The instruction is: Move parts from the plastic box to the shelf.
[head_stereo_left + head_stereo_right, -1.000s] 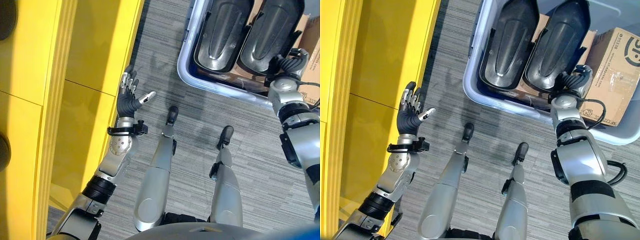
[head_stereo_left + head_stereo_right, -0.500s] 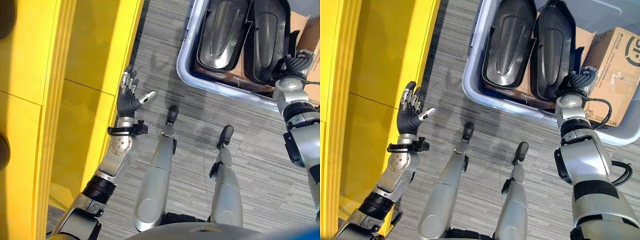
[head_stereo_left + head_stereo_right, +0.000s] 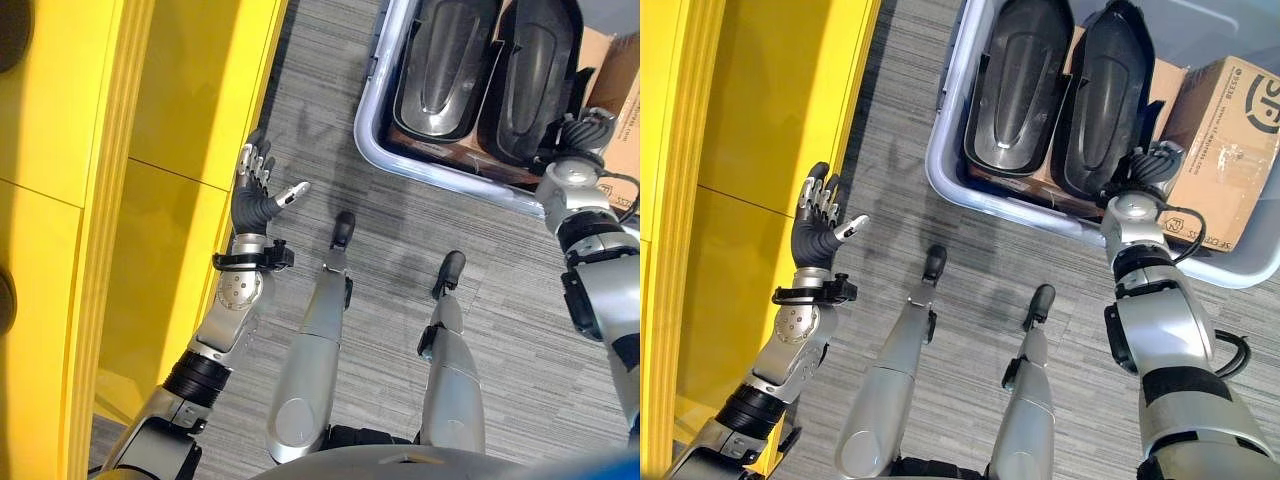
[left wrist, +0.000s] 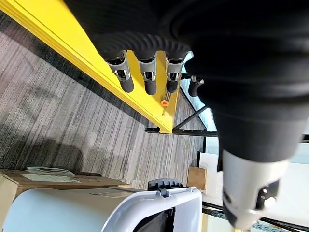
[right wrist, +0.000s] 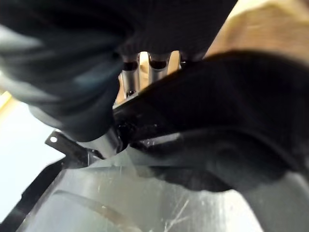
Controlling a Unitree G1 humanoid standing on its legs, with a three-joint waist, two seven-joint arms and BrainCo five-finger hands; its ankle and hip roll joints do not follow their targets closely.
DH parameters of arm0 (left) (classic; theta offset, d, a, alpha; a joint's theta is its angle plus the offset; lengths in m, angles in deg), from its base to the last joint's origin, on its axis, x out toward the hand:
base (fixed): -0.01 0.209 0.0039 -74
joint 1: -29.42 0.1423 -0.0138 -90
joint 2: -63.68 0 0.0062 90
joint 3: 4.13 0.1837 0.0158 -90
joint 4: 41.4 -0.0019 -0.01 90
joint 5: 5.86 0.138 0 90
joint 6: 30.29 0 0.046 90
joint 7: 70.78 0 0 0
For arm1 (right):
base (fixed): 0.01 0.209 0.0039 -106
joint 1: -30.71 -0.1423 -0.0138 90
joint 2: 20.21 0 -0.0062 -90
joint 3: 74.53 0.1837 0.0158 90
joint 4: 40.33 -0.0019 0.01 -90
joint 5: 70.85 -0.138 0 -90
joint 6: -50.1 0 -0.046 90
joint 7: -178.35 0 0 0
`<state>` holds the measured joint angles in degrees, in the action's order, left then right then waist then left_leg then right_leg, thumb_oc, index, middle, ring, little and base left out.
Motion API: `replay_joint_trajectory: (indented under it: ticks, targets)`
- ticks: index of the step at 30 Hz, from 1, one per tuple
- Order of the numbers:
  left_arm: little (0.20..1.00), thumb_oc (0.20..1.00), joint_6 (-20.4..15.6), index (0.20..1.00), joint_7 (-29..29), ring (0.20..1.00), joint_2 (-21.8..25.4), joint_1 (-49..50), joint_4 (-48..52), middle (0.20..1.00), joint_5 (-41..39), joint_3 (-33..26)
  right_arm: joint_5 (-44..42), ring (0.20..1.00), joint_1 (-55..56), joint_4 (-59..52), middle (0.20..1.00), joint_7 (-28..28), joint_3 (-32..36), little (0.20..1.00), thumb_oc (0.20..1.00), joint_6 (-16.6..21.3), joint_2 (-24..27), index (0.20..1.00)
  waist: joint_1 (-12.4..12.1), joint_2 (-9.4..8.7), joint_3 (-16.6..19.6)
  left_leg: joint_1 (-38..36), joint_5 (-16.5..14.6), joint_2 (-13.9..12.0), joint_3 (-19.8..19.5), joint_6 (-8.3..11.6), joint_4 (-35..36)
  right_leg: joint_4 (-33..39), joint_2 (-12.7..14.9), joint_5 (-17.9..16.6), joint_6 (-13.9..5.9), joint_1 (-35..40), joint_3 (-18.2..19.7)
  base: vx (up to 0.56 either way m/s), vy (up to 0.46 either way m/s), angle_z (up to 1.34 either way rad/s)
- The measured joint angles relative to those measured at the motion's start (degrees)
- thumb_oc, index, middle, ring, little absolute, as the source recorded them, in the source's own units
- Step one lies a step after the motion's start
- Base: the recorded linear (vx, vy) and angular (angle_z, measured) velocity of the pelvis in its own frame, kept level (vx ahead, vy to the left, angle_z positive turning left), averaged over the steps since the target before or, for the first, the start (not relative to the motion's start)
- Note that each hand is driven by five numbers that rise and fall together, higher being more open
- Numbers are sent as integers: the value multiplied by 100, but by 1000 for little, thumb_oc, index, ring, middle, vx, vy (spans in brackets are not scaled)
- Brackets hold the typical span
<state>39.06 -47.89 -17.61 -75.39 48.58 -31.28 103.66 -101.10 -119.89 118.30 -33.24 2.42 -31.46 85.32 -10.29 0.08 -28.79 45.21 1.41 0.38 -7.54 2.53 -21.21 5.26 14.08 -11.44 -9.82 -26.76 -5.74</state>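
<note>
Nearest to me, my left hand point(image 3: 258, 196) hangs over the grey carpet point(image 3: 330, 140), just beside the yellow shelf point(image 3: 190, 110) and well apart from the plastic box point(image 3: 952, 172); its fingers are straight and spread, thumb out toward the box, holding nothing. Between that hand and the box's near rim lies an open strip of carpet, the only free lane I see. Farther out, my right hand point(image 3: 1147, 168) sits at the box's near rim, at the near end of the right-hand black part point(image 3: 1108, 100). From the head views the fingers look bunched against that part's edge, and in the wrist view the fingers point(image 5: 153, 63) go behind the dark shell point(image 5: 227, 116), and they are clamped on it. That part stands tilted on its edge, leaning against the second black part point(image 3: 1020, 85), which lies hollow side up deeper in the box, on the shelf side. Both rest on brown cardboard. A cardboard carton point(image 3: 1220, 150) fills the box's far-right side, touching the tilted part. The box's far end is cut off by the frame.
</note>
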Motion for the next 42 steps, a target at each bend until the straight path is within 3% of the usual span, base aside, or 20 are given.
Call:
replay_joint_trajectory:
  ticks: [4, 10, 16, 18, 26, 30, 36, 42]
  targets:
    - [1000, 1000, 1, 1000, -18, 1000, 187, 208, -1, 1000, -47, -84, -54, 200, 598, -618, 200, 3, 260, 200, 200, 43, -408, 200, 148, -240, 26, -219, -96, -24, 99, -38, -125, 2, 11, 43, 59, 225, 56, -8, 1, -10]
    - [1000, 1000, 17, 1000, -89, 1000, 332, 560, 1, 1000, -100, -502, -142, 200, 1599, -2401, 200, -2, 551, 200, 200, 134, -456, 200, 195, -538, 87, -590, -190, -74, 184, -49, -116, 0, -7, 81, 91, 542, 145, 11, -23, -7]
    - [1000, 1000, 55, 1000, -287, 1000, 362, 796, 1, 1000, -100, -592, 118, 200, 2253, -3074, 200, -7, 756, 200, 200, 370, -597, 200, 305, -797, 418, -828, -295, -117, 238, -47, -158, 2, -27, 155, 141, 750, 194, 32, -40, -5]
    - [1000, 1000, 139, 1000, -388, 1000, 316, 857, 33, 1000, -98, -752, 264, 200, 2808, -3892, 200, 1, 1019, 200, 200, 315, -747, 200, 304, -794, 421, -985, -291, -133, 236, -35, -110, -12, -42, 125, 117, 883, 190, 47, -58, -2]
    - [1000, 1000, 275, 1000, -576, 1000, 307, 1369, -8, 1000, -96, -1040, 493, 200, 4194, -4638, 200, 380, 1024, 200, 200, 319, -1101, 200, 411, -818, 837, -1564, -450, -283, 242, 61, 12, -14, -155, 312, 127, 1392, 179, 37, -60, -4]
    - [1000, 1000, 426, 1000, -761, 1000, 280, 1787, -5, 1000, -95, -1420, 477, 200, 5023, -5655, 200, 811, 1014, 200, 200, 315, -1158, 200, 489, -815, 980, -2223, -444, -411, 273, 115, 268, -5, -223, 387, 168, 1893, 191, 34, -86, -8]
    - [1000, 1000, 532, 1000, -945, 1000, 235, 2031, -5, 1000, -91, -1557, 460, 200, 5292, -5856, 200, 1368, 973, 200, 200, 322, -1270, 200, 596, -789, 1424, -2877, -378, -646, 218, 265, 652, -20, -455, 517, 255, 2368, 179, 6, -100, -1]
    - [1000, 1000, 615, 1000, -1176, 1000, 13, 2376, -5, 1000, -92, -1598, 384, 200, 5416, -6073, 200, 1670, 795, 200, 200, 312, -1233, 200, 604, -590, 1740, -3515, -213, -979, 188, 447, 1138, -41, -796, 652, 417, 2762, 162, -38, -140, -5]
